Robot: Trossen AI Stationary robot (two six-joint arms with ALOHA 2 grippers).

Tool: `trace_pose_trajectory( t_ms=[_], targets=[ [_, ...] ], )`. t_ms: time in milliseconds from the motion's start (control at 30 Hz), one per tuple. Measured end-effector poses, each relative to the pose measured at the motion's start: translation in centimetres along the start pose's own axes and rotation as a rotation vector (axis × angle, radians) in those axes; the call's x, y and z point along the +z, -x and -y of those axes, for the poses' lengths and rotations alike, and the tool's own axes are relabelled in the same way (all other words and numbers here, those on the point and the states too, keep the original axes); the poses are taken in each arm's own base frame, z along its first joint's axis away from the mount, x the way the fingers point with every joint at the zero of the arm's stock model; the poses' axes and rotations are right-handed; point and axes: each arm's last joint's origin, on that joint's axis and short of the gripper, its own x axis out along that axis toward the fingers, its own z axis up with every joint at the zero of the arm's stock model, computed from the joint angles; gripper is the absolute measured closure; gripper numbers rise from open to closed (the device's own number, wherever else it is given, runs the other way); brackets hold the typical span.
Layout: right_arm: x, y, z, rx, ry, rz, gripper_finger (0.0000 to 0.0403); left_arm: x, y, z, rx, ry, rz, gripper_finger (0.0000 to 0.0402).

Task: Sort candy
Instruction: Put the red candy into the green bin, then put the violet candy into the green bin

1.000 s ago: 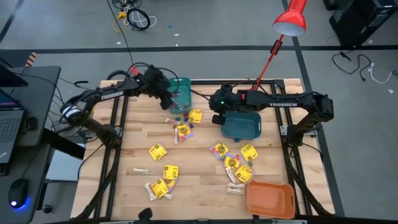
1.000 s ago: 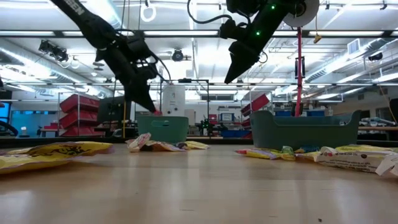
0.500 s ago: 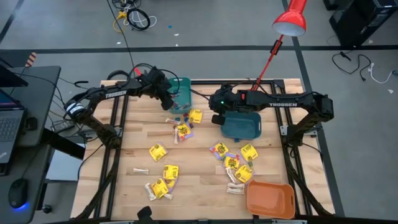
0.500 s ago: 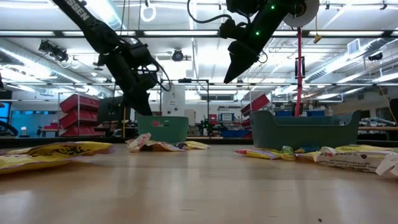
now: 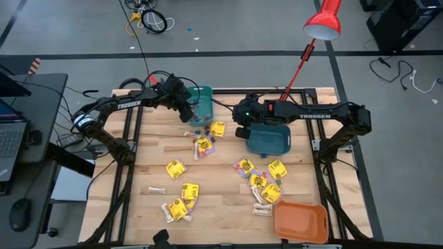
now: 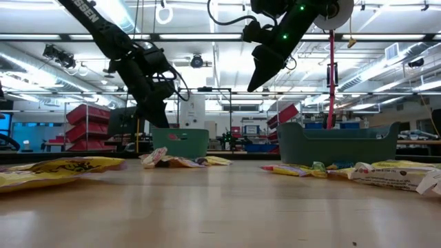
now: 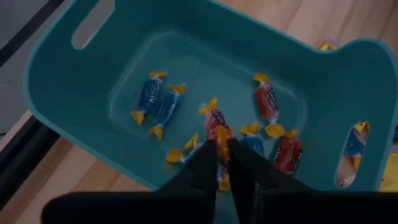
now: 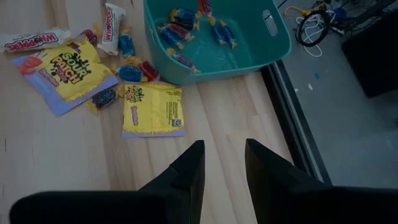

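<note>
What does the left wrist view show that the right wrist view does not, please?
Only the left wrist view shows the left pincer over the teal bin, a red candy at its fingertips.

Only the right wrist view shows the right pincer, open over bare table.

Both show that bin holding blue candies and red ones.
</note>
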Motion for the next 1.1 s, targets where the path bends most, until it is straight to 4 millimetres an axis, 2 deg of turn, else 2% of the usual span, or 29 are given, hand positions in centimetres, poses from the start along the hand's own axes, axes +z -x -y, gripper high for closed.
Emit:
trace_pose_trajectory(
  t_ms=[567, 1000, 1100],
  targets=[
    [0.17, -0.01, -0.01, 0.008, -0.005, 0.018, 0.0302, 0.4, 0.0, -0.06, 0.006, 0.009, 0.042, 0.0283],
    [0.22, -0.01, -0.1, 0.032, -0.006, 0.026, 0.0302, 0.45, 0.02, -0.03, -0.003, 0.009, 0.048, 0.0274],
    [0.42, -0.21, -0.27, 0.071, -0.013, 0.074, 0.0302, 0.93, 0.63, 0.0, -0.001, 0.013, 0.064, 0.0274]
  ],
)
